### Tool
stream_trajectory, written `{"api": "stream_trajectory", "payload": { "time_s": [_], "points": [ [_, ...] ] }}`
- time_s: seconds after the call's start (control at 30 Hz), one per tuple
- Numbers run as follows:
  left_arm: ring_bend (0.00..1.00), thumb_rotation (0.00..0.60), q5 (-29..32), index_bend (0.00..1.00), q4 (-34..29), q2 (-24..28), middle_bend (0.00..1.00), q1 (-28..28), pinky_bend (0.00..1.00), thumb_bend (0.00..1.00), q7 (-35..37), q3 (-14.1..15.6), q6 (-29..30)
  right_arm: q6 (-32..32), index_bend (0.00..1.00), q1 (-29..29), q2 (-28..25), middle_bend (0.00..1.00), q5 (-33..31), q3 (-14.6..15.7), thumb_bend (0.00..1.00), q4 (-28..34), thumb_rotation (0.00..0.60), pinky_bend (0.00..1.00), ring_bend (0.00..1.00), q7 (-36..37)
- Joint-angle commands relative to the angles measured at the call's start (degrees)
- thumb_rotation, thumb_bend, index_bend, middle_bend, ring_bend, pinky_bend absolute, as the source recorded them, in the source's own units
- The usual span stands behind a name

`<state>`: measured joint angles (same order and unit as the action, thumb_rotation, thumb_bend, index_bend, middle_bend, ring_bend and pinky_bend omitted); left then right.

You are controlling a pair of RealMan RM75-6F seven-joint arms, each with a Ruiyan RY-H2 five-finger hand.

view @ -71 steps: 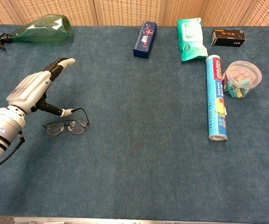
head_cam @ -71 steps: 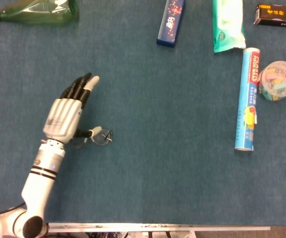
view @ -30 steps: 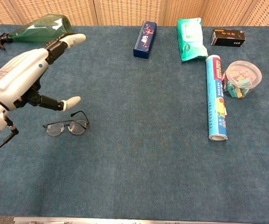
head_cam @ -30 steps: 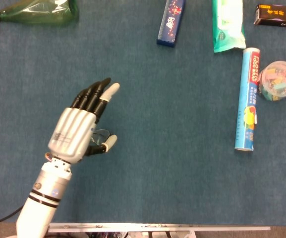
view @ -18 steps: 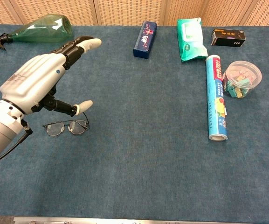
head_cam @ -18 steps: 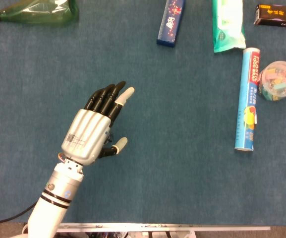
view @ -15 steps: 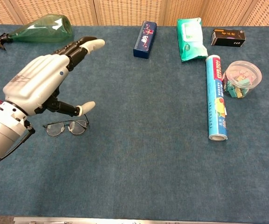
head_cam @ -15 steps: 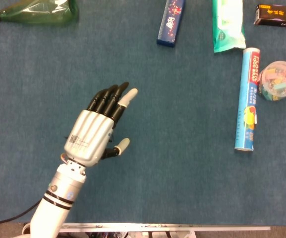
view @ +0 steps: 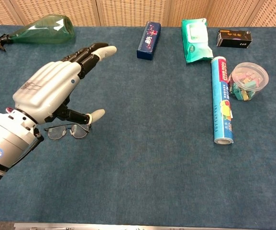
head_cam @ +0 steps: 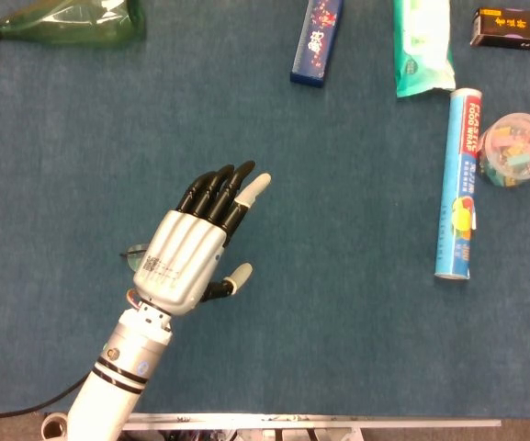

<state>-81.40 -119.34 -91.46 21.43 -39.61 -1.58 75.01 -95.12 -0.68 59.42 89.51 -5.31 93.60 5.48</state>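
Note:
My left hand [head_cam: 191,253] [view: 51,91] hovers above the blue table with its fingers stretched forward and its thumb out to the side, holding nothing. A pair of thin wire-framed glasses [view: 67,131] lies on the cloth just under and behind the thumb. In the head view the hand covers nearly all of the glasses [head_cam: 134,254]; only a bit of rim shows at its left edge. The hand does not touch them. My right hand appears in neither view.
A green spray bottle [view: 39,26] lies at the far left. Along the back lie a dark blue box [view: 149,40], a green wipes pack [view: 195,40] and a black box [view: 234,38]. On the right are a food wrap roll [view: 221,99] and a clear tub of clips [view: 247,80].
My left hand has risen off the table and moved to the right and slightly back toward me, from beside the glasses to above them. The glasses have stayed where they were.

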Motion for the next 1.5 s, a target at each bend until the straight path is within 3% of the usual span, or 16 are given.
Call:
{"api": "stream_trajectory", "payload": {
  "time_s": [0.03,0.87,1.5],
  "points": [
    [0.0,0.6,0.22,0.02,0.26,-0.2,0.0,-0.06,0.09,0.25,0.02,-0.04,0.11,0.1,0.43,-0.01,-0.02,0.4,-0.1,-0.02,0.02,-0.01,0.6,0.58,0.3,-0.03],
    [0.0,0.6,3.36,0.01,4.91,-2.91,0.0,0.51,0.09,0.25,1.61,-1.19,-0.59,0.53,0.43,-0.19,-0.46,0.4,-1.11,-0.34,0.02,0.0,0.6,0.58,0.3,-0.08],
    [0.0,0.6,4.6,0.01,5.95,-1.24,0.0,-0.67,0.09,0.25,5.64,-1.08,0.94,0.53,0.43,-0.32,-0.26,0.4,-1.51,-0.52,0.02,0.04,0.6,0.58,0.3,-1.58]
  ]
}}
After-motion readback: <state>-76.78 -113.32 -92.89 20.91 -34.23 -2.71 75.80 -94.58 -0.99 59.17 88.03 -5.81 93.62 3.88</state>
